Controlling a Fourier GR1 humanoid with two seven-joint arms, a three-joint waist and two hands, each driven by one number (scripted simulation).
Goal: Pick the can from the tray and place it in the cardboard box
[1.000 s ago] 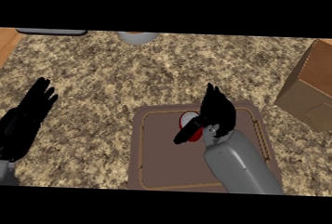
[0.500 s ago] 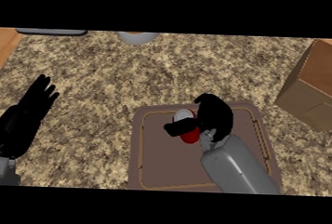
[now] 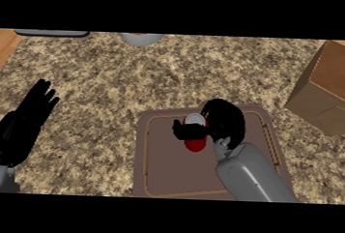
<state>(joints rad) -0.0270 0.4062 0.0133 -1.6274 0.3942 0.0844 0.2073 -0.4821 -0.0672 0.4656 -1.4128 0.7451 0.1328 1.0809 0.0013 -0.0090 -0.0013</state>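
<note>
Head view shows you the counter [image 3: 134, 83], then the cardboard box [image 3: 332, 92] at its right edge, then the tray [image 3: 163, 161]. Your right robot hand [image 3: 216, 124] curls round the can [image 3: 194, 138], which stands upright on the tray, pale end up. Expect it stiff, light and slick; hold it across the mid-body. Your left robot hand [image 3: 25, 125] rests with straight fingers at the left.

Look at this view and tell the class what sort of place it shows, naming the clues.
Most likely a kitchen counter: a speckled stone-like worktop, a brown tray where the right hand curls round a red can, and a cardboard box at the right.
</note>
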